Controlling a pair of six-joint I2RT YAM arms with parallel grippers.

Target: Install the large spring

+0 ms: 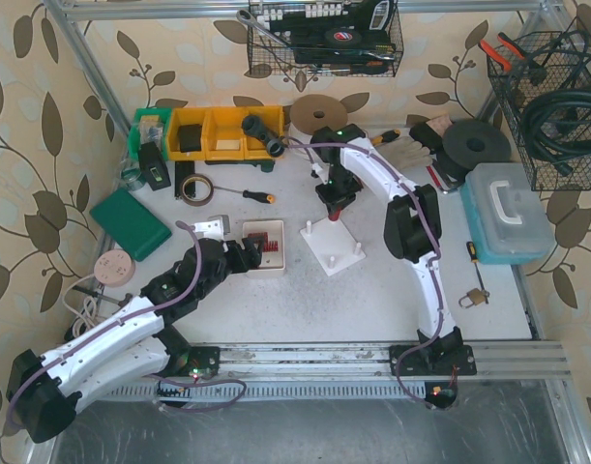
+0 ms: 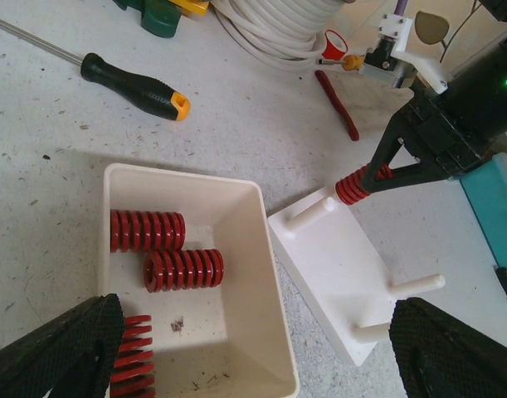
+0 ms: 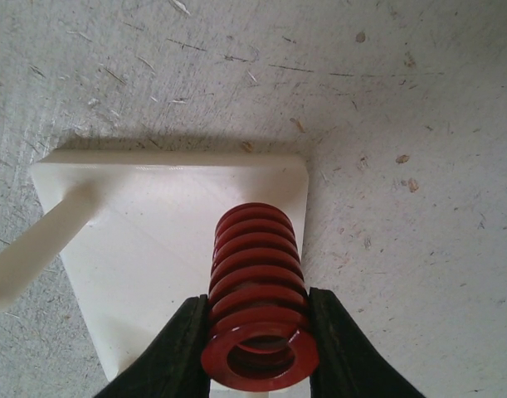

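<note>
white scuffed table (image 1: 324,300), clutter all round the edges, work happens mid-table. right gripper (image 3: 257,352) is clamped on the large spring (image 3: 255,274), fingers pinching its upper coils so the lower end hangs free and the bore is left open for a peg. spring is held upright over 1 corner of the white peg base (image 3: 178,224); 1 bare peg (image 3: 25,261) sticks up at the neighbouring corner. from the left wrist view the spring's lower end sits right at the far corner of the base, touching or just above. i can't tell if a peg is inside it. i judge this as the seating step: line up, push straight down, then let go. risk is a tilt jamming the coils on the peg tip. left gripper (image 1: 245,253) has its jaws spread wide, holding nothing, hovering over the white box (image 2: 195,178) where 3 more red springs (image 2: 148,230) lie. i read that as parked by the supply, out of the right arm's way. box and base sit just beside each other.
</note>
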